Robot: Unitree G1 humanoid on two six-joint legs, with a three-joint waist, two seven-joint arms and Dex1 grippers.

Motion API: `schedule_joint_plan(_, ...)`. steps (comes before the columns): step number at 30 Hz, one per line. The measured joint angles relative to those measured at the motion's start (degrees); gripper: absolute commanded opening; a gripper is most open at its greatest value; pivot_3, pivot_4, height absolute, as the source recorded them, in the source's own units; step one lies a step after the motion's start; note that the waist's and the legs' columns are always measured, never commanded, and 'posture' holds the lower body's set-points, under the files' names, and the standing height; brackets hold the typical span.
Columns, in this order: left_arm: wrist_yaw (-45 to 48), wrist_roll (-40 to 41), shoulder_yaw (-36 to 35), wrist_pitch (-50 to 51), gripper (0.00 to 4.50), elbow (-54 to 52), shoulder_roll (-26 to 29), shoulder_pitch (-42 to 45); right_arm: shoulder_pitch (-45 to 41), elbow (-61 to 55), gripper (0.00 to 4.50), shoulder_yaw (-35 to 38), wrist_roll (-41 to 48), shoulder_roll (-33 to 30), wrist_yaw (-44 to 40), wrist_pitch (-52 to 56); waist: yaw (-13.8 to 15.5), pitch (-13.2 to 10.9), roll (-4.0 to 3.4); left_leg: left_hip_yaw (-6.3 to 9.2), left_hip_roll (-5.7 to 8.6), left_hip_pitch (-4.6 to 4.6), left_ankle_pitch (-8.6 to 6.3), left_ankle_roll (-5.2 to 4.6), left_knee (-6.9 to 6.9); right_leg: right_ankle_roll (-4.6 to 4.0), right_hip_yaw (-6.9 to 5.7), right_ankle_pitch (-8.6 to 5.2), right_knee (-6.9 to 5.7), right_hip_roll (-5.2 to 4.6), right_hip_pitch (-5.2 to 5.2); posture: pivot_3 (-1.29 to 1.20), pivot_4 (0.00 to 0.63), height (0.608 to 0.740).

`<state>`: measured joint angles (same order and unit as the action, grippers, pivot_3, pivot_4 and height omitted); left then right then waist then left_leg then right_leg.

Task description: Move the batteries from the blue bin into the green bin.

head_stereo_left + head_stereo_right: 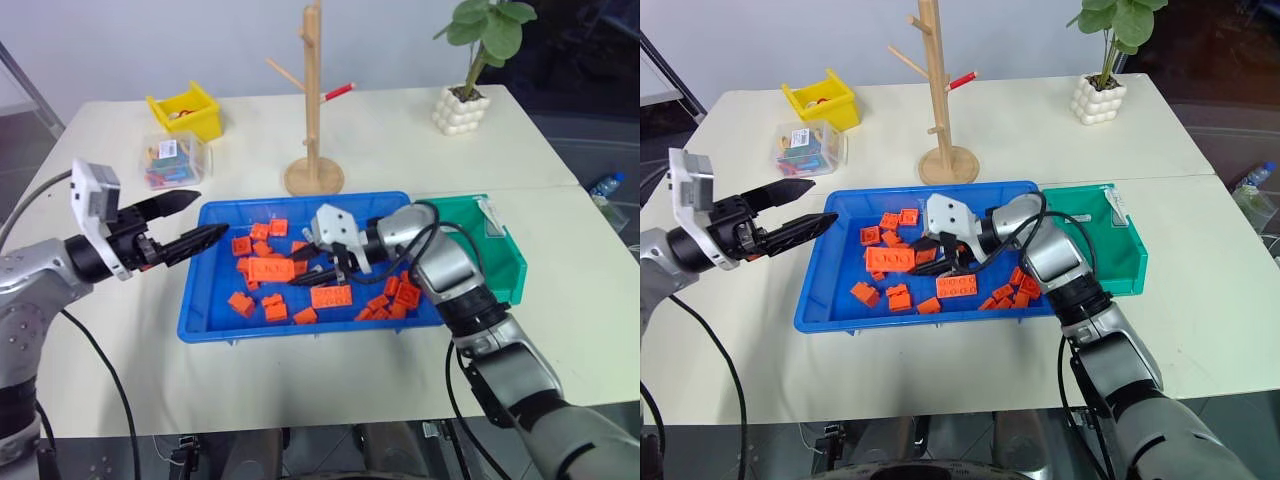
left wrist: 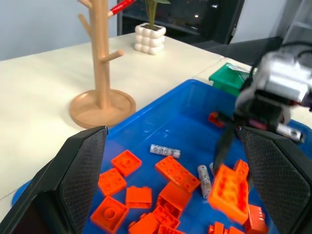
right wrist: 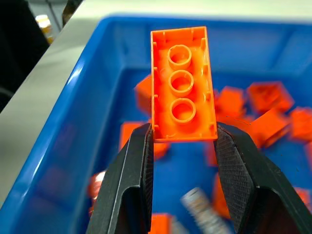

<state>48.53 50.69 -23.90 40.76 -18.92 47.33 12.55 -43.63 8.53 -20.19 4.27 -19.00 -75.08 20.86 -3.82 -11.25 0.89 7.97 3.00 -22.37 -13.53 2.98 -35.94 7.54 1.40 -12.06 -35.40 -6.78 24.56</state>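
Batteries (image 2: pixel 165 150) lie on the floor of the blue bin (image 1: pixel 200 300), mixed in w/ orange bricks (image 1: pixel 272 308): one bare near the middle, another (image 2: pixel 204 181) just beside a long brick, maybe a third at the far side by my right wrist. Green bin (image 1: pixel 505 262) sits touching the blue bin's right end; can't tell what's in it. Problem: my right gripper (image 3: pixel 183 139) is clamped on a long orange brick (image 3: pixel 182 83), pads on its two long sides, hollow underside facing the wrist cam, held above the bin floor. Wrong item, I think. To do this step well: let the brick go low over the blue bin, off to a side so it doesn't cover a battery, then come down on the bare battery w/ fingers across its short axis, so it can't roll out. Left gripper (image 1: pixel 185 225) hangs over the bin's left rim, fingers spread apart, holding nothing.
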Motion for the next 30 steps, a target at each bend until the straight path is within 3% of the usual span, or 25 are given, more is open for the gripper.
schedule_joint_plan(3,0.3,0.0,0.0,0.2,4.5,0.4,0.0,0.0,0.0,-1.7,3.08,-0.1,0.6,-0.3,0.3,0.9,-0.1,0.0,0.0,0.0,-0.01,0.0,0.0,0.0,0.0,0.0,0.0,0.0,0.0,0.0,0.0,0.0,0.15,0.74)
schedule_joint_plan(5,0.5,0.0,0.0,0.3,4.5,0.5,0.1,0.0,0.1,-2.6,4.17,-0.6,1.2,-0.6,0.1,1.7,0.0,0.0,0.0,0.0,-0.01,0.0,0.0,0.0,0.0,0.0,0.0,0.0,0.0,0.0,0.0,0.0,0.15,0.74)
schedule_joint_plan(6,0.7,0.0,0.0,0.3,4.5,0.6,0.2,0.0,0.1,-2.9,4.45,-1.0,1.6,-0.8,0.0,2.1,0.0,0.0,0.01,0.0,-0.01,0.0,0.0,0.0,-0.01,0.0,0.0,0.0,0.0,0.0,0.0,0.0,0.15,0.74)
schedule_joint_plan(12,1.5,-0.1,0.2,0.3,4.5,0.6,0.4,0.0,-0.6,-2.9,4.45,-1.3,2.0,-0.8,1.9,2.9,0.0,0.0,0.01,0.0,-0.01,0.0,0.0,0.0,-0.01,0.0,0.0,0.0,0.0,0.0,0.0,0.0,0.15,0.74)
schedule_joint_plan(19,2.1,-1.7,2.5,0.0,4.5,0.5,0.3,-1.2,-10.2,18.4,4.45,1.2,-3.4,-0.1,14.1,-6.2,0.1,0.0,0.02,-0.01,0.0,0.0,0.02,0.03,0.01,-0.02,0.0,0.01,0.04,0.0,0.0,0.0,0.15,0.74)
schedule_joint_plan(24,2.0,-1.8,2.7,-0.1,4.5,0.2,0.2,-1.9,-12.0,30.6,4.45,1.9,-5.3,0.7,17.9,-9.4,0.0,0.0,0.01,-0.01,0.0,-0.01,0.02,0.02,0.04,-0.02,0.0,0.01,0.06,0.0,0.0,0.0,0.15,0.74)
schedule_joint_plan(30,1.2,-1.8,2.3,-0.1,4.5,-0.9,0.1,-3.4,-15.1,36.3,4.45,5.6,-3.9,4.8,20.2,-1.0,-0.3,0.0,0.01,-0.01,-0.05,0.02,0.02,0.03,0.03,-0.09,0.01,0.05,0.0,0.06,0.02,0.0,0.15,0.74)
